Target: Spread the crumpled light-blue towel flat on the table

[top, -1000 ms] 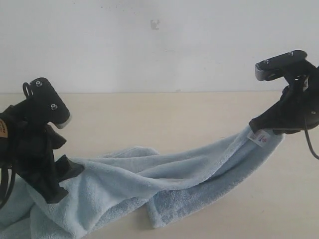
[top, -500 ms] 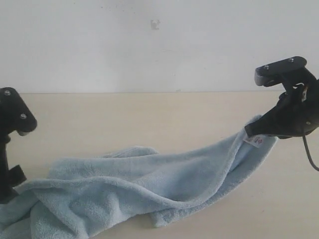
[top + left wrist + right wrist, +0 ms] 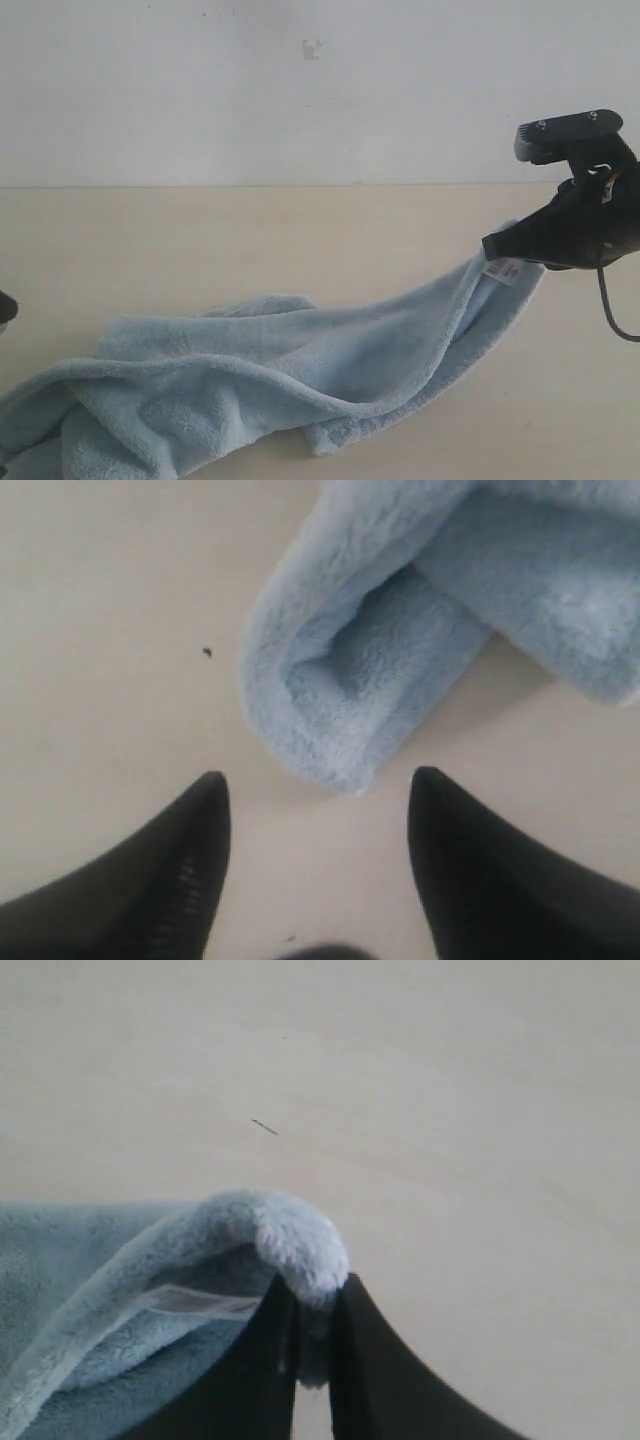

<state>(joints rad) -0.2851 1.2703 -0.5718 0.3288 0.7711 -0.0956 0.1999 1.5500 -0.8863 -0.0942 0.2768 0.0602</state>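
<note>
The light-blue towel (image 3: pixel 250 370) lies crumpled and bunched along the table (image 3: pixel 300 230), running from the near left up to the right. My right gripper (image 3: pixel 492 247) is shut on one towel corner and holds it above the table, with a white care tag (image 3: pixel 505 270) hanging just below. In the right wrist view the fluffy corner (image 3: pixel 295 1240) is pinched in the right gripper (image 3: pixel 315 1285), the tag (image 3: pixel 190 1302) beside it. My left gripper (image 3: pixel 315 780) is open and empty over bare table, just short of a folded towel end (image 3: pixel 340 680).
A pale wall (image 3: pixel 300 90) stands behind the table's far edge. Bare cream table surface (image 3: pixel 250 240) stretches behind the towel. Only a dark sliver of the left arm (image 3: pixel 5 308) shows at the exterior view's left edge.
The left arm has let go of the towel's left end and pulled back left, almost out of the exterior view. The right gripper, still holding its corner, has shifted slightly left.
</note>
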